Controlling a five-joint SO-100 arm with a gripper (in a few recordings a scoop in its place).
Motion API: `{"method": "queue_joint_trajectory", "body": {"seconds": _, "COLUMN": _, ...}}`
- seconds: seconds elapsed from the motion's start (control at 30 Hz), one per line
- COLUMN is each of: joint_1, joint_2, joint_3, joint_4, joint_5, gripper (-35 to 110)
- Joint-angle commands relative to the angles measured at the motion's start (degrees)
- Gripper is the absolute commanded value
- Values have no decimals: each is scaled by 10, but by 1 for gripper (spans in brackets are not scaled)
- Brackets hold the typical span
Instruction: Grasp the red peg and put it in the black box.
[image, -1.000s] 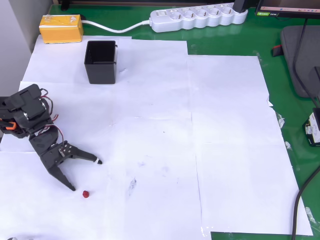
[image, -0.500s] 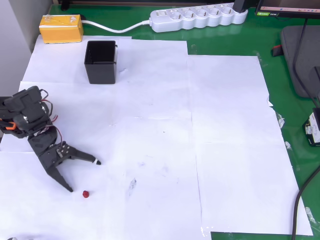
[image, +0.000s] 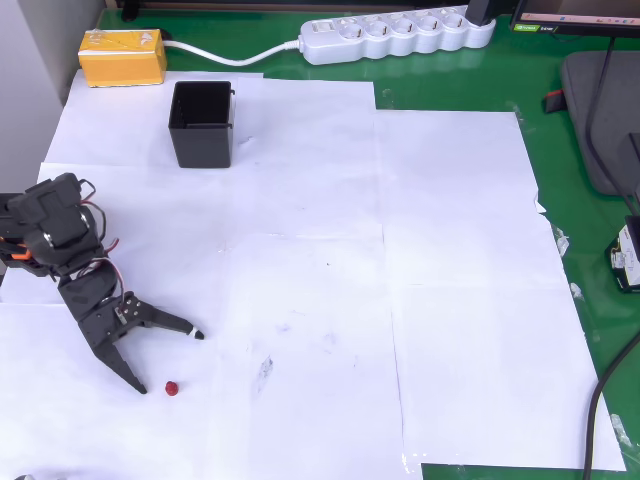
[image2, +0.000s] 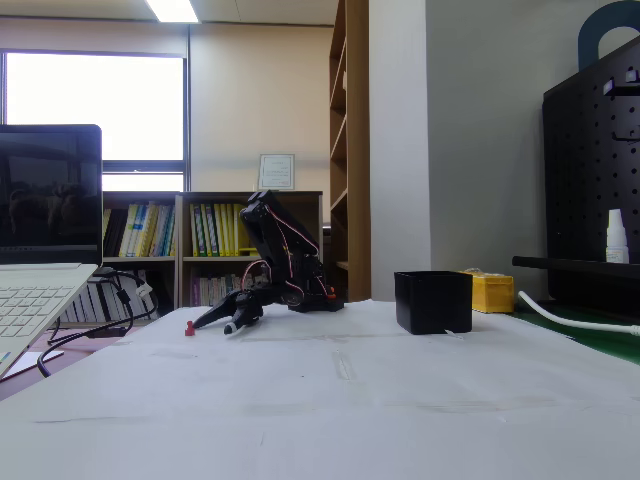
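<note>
Gripper has crept down-frame since a second ago, jaws spread wide, holding nothing. Red peg unmoved on paper, just off lower fingertip at 4 o'clock; probably untouched, side view too small to confirm. Grasp pending. Count: one peg, one black box, far off toward 12 o'clock.

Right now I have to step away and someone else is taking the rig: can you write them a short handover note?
Gripper: open and empty, low over the paper, fingers pointing toward the peg.
Peg: lying on the paper just past the lower fingertip in the overhead view, untouched.
Box: upright on the paper near the yellow block, well away from the gripper; nothing seen in it.
Done: approach only.
Left: close on the peg, lift, carry it to the box, drop it in.
</note>
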Motion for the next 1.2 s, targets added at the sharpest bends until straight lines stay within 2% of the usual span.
{"method": "queue_joint_trajectory", "body": {"seconds": 0.0, "joint_1": 9, "joint_2": -36, "joint_3": 4, "joint_4": 1, "joint_5": -2, "gripper": 44}}
{"method": "queue_joint_trajectory", "body": {"seconds": 0.67, "joint_1": 6, "joint_2": -11, "joint_3": 69, "joint_4": 6, "joint_5": 1, "gripper": 44}}
{"method": "queue_joint_trajectory", "body": {"seconds": 0.8, "joint_1": 4, "joint_2": -50, "joint_3": 53, "joint_4": 57, "joint_5": 6, "gripper": 44}}
{"method": "queue_joint_trajectory", "body": {"seconds": 1.17, "joint_1": -11, "joint_2": -52, "joint_3": 56, "joint_4": 69, "joint_5": -4, "gripper": 44}}
